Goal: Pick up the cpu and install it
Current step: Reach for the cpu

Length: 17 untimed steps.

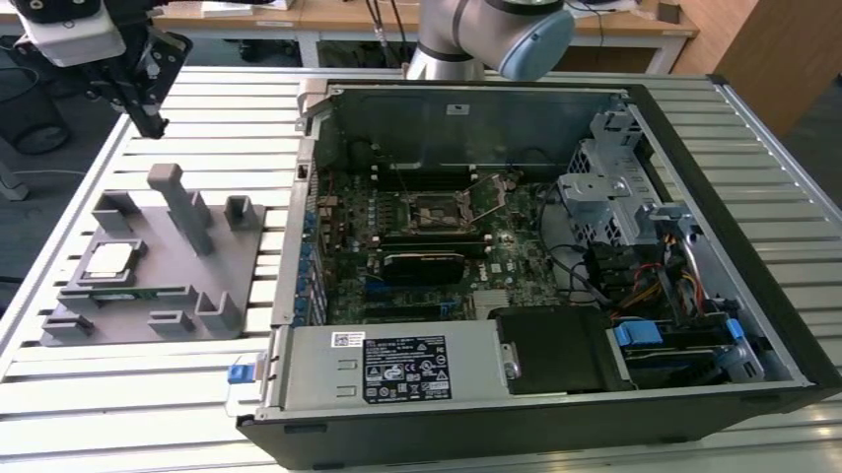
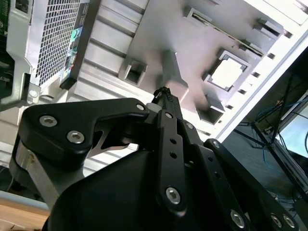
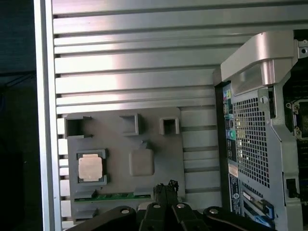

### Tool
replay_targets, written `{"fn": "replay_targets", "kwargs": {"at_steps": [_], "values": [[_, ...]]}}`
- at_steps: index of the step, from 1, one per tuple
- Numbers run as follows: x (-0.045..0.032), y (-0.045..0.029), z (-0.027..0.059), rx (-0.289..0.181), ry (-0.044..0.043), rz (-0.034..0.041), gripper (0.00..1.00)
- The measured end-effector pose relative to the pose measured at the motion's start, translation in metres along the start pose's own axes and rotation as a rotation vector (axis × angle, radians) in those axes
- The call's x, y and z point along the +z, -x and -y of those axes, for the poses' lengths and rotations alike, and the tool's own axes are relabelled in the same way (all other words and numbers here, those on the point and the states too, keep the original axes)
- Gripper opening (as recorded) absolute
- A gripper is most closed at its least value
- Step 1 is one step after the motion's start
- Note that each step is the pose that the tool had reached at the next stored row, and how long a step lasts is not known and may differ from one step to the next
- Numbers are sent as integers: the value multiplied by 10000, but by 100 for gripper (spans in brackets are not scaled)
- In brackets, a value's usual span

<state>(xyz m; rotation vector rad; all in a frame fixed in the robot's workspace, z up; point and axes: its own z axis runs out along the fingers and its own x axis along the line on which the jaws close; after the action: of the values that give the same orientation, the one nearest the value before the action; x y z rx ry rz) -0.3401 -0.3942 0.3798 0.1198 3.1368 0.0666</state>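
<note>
Hovering near the cpu (image 3: 91,168) with gripper (image 3: 166,185) fingers pressed together, empty, I risked knocking it askew by descending unopened.

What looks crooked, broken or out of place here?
Nothing stands out. The cpu lies flat and square in its recess on the grey holder, the memory stick beside it; the gripper hangs nearby, empty.

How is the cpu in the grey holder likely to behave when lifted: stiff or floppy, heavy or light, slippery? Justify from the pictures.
Probably stiff: the cpu is a flat square with a metal-looking top. Likely light, being thin. Its smooth, shiny top may be slippery, and the recess of the holder fits closely, so its edges offer little grip.
</note>
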Motion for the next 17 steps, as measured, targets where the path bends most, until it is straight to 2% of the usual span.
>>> {"fn": "replay_targets", "kwargs": {"at_steps": [13,17], "values": [[63,-337,34,4,-31,-112,11],[79,-395,46,5,-40,-169,11]]}}
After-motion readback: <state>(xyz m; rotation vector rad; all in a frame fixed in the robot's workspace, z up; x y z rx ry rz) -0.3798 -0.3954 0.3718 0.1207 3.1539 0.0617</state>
